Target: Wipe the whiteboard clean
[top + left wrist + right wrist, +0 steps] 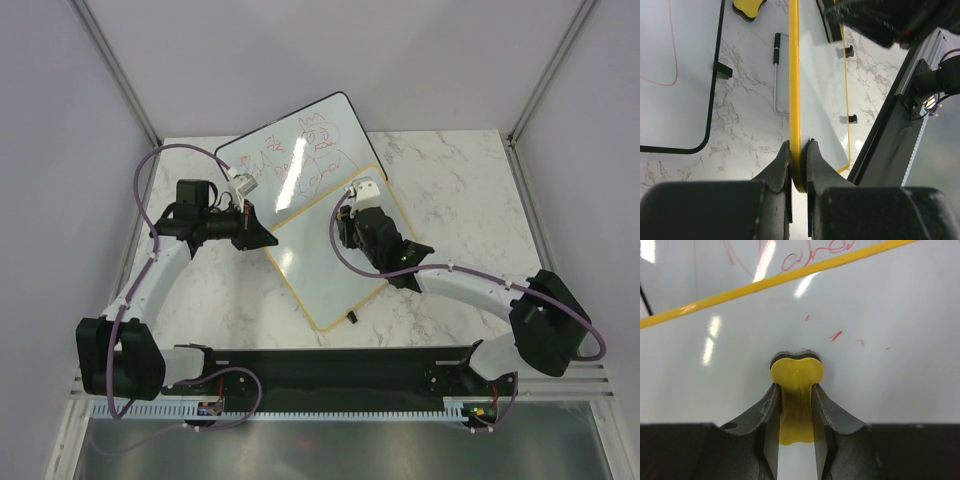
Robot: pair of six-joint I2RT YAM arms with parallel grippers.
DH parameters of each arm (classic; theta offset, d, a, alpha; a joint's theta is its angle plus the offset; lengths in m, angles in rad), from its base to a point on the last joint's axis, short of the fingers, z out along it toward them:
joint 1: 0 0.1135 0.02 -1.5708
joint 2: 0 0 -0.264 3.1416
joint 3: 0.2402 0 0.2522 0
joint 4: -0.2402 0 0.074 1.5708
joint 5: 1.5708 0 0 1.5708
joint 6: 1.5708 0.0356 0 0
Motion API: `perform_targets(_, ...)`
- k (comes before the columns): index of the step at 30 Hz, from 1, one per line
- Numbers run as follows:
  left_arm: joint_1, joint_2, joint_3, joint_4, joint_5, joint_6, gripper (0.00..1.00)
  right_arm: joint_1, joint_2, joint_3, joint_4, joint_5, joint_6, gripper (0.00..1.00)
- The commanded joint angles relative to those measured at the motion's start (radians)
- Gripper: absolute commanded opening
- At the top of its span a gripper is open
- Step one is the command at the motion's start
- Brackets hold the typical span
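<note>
The yellow-framed whiteboard (315, 265) lies tilted in the middle of the marble table, one black clip (352, 318) showing at its near edge. My left gripper (262, 238) is shut on its left frame edge; the left wrist view shows the yellow frame (794, 75) edge-on between the jaws of the gripper (799, 149), with two clips (849, 50) on the far side. My right gripper (366, 197) is shut on a yellow eraser (796, 371) pressed on the white surface (880, 385). A few small red marks (836, 336) lie just ahead of the eraser.
The larger black-framed whiteboard (300, 145) with red scribbles lies behind, partly under the yellow one; it also shows in the left wrist view (670, 75). A metal bar with a black grip (776, 75) and a yellow-and-black object (747, 6) lie on the table beside it.
</note>
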Motion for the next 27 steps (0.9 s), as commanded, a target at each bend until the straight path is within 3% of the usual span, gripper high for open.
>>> perform_targets(1, -0.035, -0.023, 0.031, 0.016, 0.036, 0.181, 0.02, -0.044, 0.054, 0.021, -0.073, 0.065, -0.092, 0.00)
perform_targets(7, -0.035, -0.015, 0.037, 0.012, 0.030, 0.189, 0.02, -0.016, 0.045, 0.002, -0.073, 0.009, -0.092, 0.00)
perform_targets(11, -0.035, -0.008, 0.049, 0.011, 0.031, 0.184, 0.02, 0.172, 0.086, -0.042, -0.033, -0.011, -0.119, 0.00)
perform_targets(15, -0.036, -0.003, 0.052, 0.012, 0.031, 0.182, 0.02, 0.258, 0.106, -0.084, 0.031, -0.099, -0.104, 0.00)
perform_targets(17, -0.038, -0.002, 0.052, 0.012, 0.033, 0.184, 0.02, 0.260, 0.103, -0.075, 0.024, -0.040, -0.099, 0.00)
perform_targets(19, -0.038, 0.001, 0.052, 0.012, 0.031, 0.182, 0.02, 0.246, 0.096, -0.062, 0.012, 0.019, -0.112, 0.00)
perform_targets(27, -0.043, 0.003, 0.057, 0.011, 0.030, 0.182, 0.02, -0.132, 0.128, 0.010, 0.007, 0.078, -0.112, 0.00)
